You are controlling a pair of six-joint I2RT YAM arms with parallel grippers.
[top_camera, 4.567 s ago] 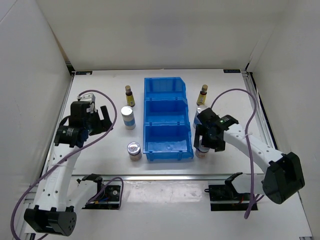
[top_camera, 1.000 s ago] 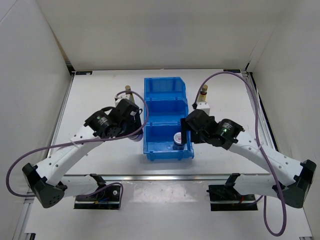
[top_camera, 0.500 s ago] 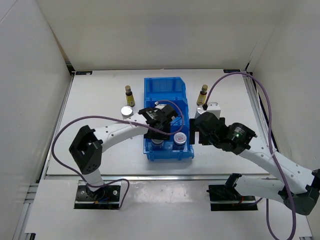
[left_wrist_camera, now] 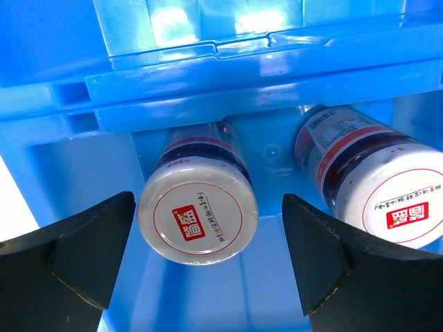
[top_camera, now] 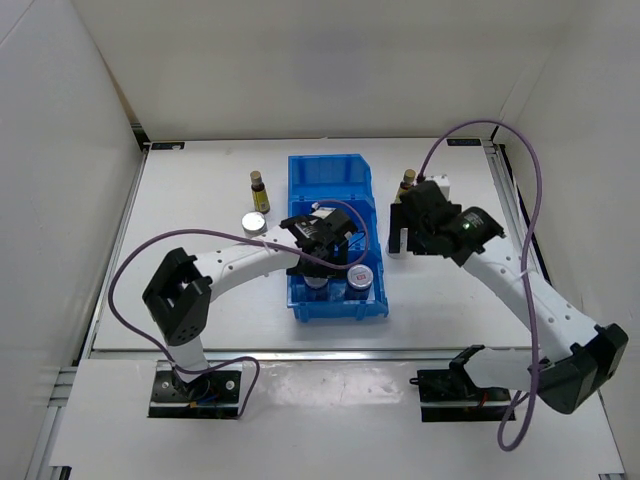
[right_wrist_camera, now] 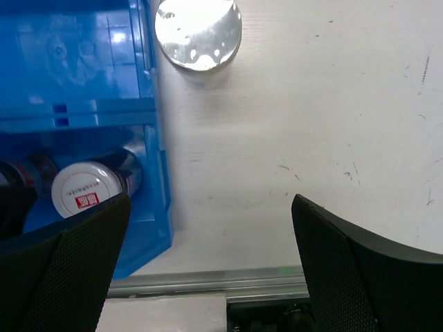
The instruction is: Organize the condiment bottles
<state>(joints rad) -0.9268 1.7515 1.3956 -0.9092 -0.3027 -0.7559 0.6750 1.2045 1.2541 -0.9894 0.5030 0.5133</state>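
- We see two short dark jars, each with a silver lid bearing a red mark. They stand side by side in the near compartment of the blue bin (top_camera: 300, 165), the left jar (left_wrist_camera: 197, 216) apart from the right jar (left_wrist_camera: 387, 200).
- The left gripper (left_wrist_camera: 206, 202) hangs over the left jar. Its fingers are spread either side of the lid with a gap on each side, so it grips nothing.
- The right gripper (right_wrist_camera: 211, 200) is over the table (right_wrist_camera: 311, 104) just right of the bin, fingers wide apart with nothing between them.
- One white-silver cylinder (right_wrist_camera: 199, 28) stands on the table just beside the bin's right wall.
- The other cylinder (top_camera: 253, 224) stands left of the bin, near a slim amber bottle (top_camera: 258, 192).
- A second amber bottle (top_camera: 406, 181) stands right of the bin, partly hidden by the right arm.
- From above, the left arm covers much of the near compartment.
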